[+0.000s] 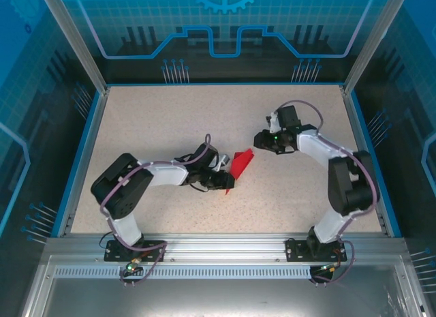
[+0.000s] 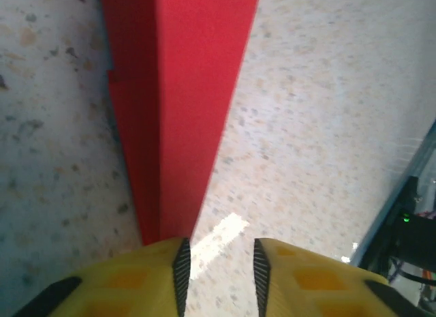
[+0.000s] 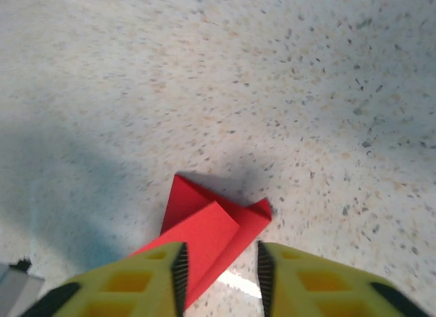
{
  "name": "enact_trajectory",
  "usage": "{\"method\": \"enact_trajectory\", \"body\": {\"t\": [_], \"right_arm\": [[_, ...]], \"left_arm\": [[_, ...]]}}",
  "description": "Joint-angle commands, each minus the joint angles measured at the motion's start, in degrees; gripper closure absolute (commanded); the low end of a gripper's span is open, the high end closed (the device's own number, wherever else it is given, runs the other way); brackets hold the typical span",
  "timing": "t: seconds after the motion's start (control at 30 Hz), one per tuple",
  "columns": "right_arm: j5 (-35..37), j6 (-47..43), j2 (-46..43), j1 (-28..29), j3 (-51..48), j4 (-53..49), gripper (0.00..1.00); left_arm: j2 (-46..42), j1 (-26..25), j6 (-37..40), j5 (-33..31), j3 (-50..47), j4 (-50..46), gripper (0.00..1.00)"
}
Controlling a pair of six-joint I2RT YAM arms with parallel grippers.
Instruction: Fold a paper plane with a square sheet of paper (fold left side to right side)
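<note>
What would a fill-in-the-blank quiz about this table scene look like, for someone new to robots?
The folded paper on the speckled table is bright ____.
Seen from above, it lies ____ the left gripper and the right gripper.
Both grippers' fingers are coloured ____.
Missing words: red; between; yellow.
</note>
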Motion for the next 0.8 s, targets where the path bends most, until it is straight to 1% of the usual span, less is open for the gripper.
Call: {"method": "enact_trajectory", "body": {"t": [0.0,0.07,0.13,0.27,0.33,0.4,0.5,0.57,0.63,0.7,0.77], "right_arm": [[3.04,3.57,-6.01,3.37,-6.38,0.22,0.54],[6.15,5.82,-8.72,6.72,-9.03,0.87,0.47],[8.92,7.73,-10.20,11.04,-10.53,1.01,0.40],[16.59,12.01,-10.47,19.85,-10.78,0.63,0.28],[19.26,14.22,-9.13,22.22,-10.78,0.52,0.25],[19.29,15.96,-6.98,22.76,-10.78,1.45,0.25],[18.80,16.42,-3.79,23.17,-9.75,1.65,0.30],[18.69,16.15,-2.28,23.37,-8.86,1.22,0.37],[18.77,16.07,-1.83,23.35,-8.85,1.18,0.41],[18.59,15.90,-1.55,23.40,-8.85,1.05,0.48],[18.28,15.53,-1.57,23.35,-8.90,0.84,0.58]], "left_arm": [[-9.15,0.66,0.77,-1.61,-1.98,-0.23,0.55],[-14.10,1.02,1.60,-4.62,-3.28,-1.99,0.47],[-18.36,1.06,2.54,-8.96,-4.26,-4.65,0.41],[-25.80,1.40,2.92,-16.93,-6.59,-8.72,0.34],[-28.16,1.50,2.80,-18.62,-7.73,-9.15,0.31],[-29.52,1.72,2.75,-19.11,-8.47,-9.41,0.30],[-30.22,1.74,2.80,-19.47,-8.59,-10.58,0.30],[-30.26,1.74,2.83,-19.60,-8.59,-11.08,0.30],[-30.29,1.71,2.84,-19.54,-8.72,-11.01,0.30],[-30.20,1.74,2.84,-19.60,-8.77,-10.96,0.29],[-30.20,1.73,2.89,-19.65,-8.77,-11.08,0.29]]}}
